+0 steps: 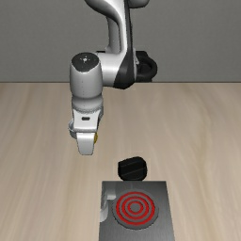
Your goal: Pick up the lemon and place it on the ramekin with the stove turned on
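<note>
The fingers (86,147) look closed on the lemon (86,138), holding it clear of the worktop (38,169) near its middle. The dark ramekin (133,167) sits just behind the stove (160,193) at the worktop's front edge — its 1 burner (136,209) glows red. The risk: released off-centre or too high, the round lemon could roll off the small ramekin — onto the hot burner.

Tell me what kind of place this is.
Probably a simulated kitchen test bench rather than a real kitchen: a small grey stove plate with a glowing red coil burner sits on a pale wooden tabletop, and a white robot arm reaches over it.
</note>
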{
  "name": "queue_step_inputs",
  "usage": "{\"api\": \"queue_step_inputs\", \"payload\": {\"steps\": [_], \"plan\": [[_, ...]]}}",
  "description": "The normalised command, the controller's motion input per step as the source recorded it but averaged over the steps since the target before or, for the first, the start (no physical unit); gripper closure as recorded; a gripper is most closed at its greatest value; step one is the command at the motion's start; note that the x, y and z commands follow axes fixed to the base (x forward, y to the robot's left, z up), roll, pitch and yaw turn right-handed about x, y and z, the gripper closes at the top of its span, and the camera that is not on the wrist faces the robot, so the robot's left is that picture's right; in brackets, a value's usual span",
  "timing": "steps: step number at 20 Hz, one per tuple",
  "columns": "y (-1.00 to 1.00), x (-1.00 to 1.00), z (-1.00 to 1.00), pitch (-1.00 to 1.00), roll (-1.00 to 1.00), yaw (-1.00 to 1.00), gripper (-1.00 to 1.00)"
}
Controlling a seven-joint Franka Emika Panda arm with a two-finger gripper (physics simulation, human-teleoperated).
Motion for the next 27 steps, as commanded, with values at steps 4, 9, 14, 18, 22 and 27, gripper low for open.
{"api": "queue_step_inputs", "payload": {"steps": [4,9,14,18,22,27], "plan": [[-1.0,0.0,0.0,0.0,0.0,0.0,1.0],[0.0,-1.0,0.0,0.0,0.0,0.0,1.0],[0.0,-1.0,0.0,0.0,0.0,0.0,1.0],[0.0,-1.0,0.0,0.0,0.0,0.0,1.0],[0.0,0.0,0.0,0.0,0.0,0.0,-1.0],[0.0,0.0,0.0,0.0,0.0,0.0,-1.0]]}}
